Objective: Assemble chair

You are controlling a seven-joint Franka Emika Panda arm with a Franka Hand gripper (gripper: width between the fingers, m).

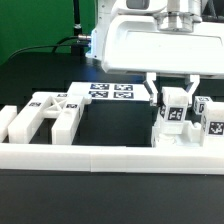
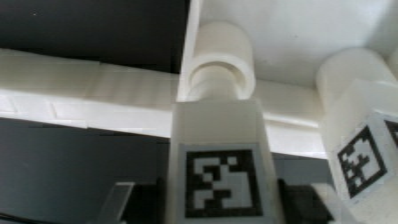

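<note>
Along the exterior view's left, a cluster of loose chair pieces (image 1: 50, 112) lies on the black counter (image 1: 110, 200). They are blocky white bars and legs with black-and-white tags facing up, and they touch one another just behind the long white rail (image 1: 100, 157) that runs across the front. A green backdrop stands behind them.

Near the middle, farther back, the marker board (image 1: 110, 92) lies flat on the counter, apart from the pieces on either side.

To the right of the board, the arm's white body hangs low over the scene and the gripper (image 1: 172, 95) points down at a tilt. Its fingers (image 1: 153, 92) straddle an upright tagged leg (image 1: 172, 112), one on each side. In the wrist view the same leg (image 2: 222, 130) fills the centre, its rounded end away from the camera and its tag facing the lens, with the dark fingers (image 2: 134, 205) pressed against both flanks. The gripper is clenched on this leg. The leg's foot sits on or just above a low white piece (image 1: 185, 140); I cannot tell whether they touch.

At the far right, a second tagged post (image 1: 212, 122) stands just beside the held leg, and it also shows in the wrist view (image 2: 365, 110).
</note>
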